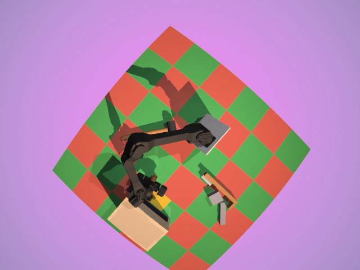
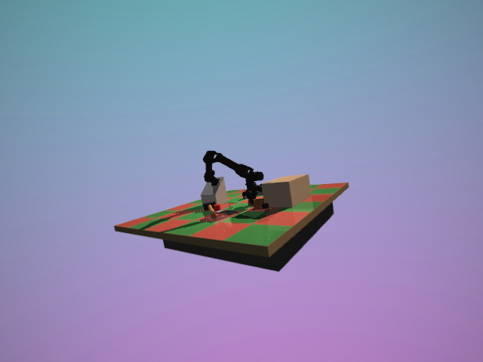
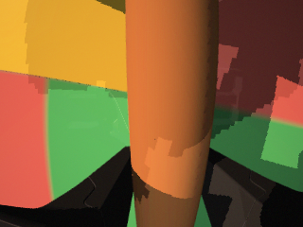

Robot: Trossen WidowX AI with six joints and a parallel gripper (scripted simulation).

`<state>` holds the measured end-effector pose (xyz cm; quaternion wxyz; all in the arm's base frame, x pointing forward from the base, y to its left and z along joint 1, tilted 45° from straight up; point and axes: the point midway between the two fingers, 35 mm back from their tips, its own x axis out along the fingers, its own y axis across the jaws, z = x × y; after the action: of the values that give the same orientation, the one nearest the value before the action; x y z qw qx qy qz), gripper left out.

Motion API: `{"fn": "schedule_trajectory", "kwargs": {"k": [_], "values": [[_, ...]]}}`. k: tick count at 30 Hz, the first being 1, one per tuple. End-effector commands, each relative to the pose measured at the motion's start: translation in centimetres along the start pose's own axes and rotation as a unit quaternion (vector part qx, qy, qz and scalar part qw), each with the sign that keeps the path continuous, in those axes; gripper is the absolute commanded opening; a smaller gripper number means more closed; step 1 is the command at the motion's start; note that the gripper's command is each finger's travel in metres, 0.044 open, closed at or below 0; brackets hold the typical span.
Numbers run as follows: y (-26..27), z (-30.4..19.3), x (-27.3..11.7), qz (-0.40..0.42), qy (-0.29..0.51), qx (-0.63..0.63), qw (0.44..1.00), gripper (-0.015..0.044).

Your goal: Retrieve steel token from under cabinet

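Observation:
The beige cabinet point(image 1: 138, 225) point(image 2: 294, 191) stands at the table's lower left in the top view, its dark vent slots point(image 1: 158, 212) facing the yellow marked area point(image 1: 163, 200) point(image 3: 76, 38). The marked area is partly hidden by the arm. My gripper point(image 1: 150, 185) point(image 2: 250, 196) point(image 3: 165, 154) is shut on a round orange handle point(image 1: 153, 178) point(image 2: 256, 203) point(image 3: 168, 95), low in front of the cabinet, near the marked area. The handle runs up through the middle of the wrist view; its far end is out of that view. The steel token cannot be made out.
An orange rod point(image 1: 158, 131) with a black head point(image 1: 170, 125) lies beside the arm. A red block point(image 2: 216, 207) shows near the grey base point(image 1: 216, 127) point(image 2: 218, 192). An orange bar point(image 1: 221, 188), a white block point(image 1: 207, 179) and grey blocks point(image 1: 215, 198) point(image 1: 222, 213) are at right.

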<state>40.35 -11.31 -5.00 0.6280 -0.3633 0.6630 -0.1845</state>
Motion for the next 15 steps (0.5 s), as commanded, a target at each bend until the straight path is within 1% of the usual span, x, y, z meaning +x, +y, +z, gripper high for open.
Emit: {"fn": "schedule_trajectory", "kwargs": {"k": [1, 15], "values": [[1.0, -0.1, 0.1, 0.006, 0.0, -0.004, 1.0, 0.0], [2.2, -0.2, 0.1, 0.007, 0.0, -0.004, 1.0, 0.0]]}}
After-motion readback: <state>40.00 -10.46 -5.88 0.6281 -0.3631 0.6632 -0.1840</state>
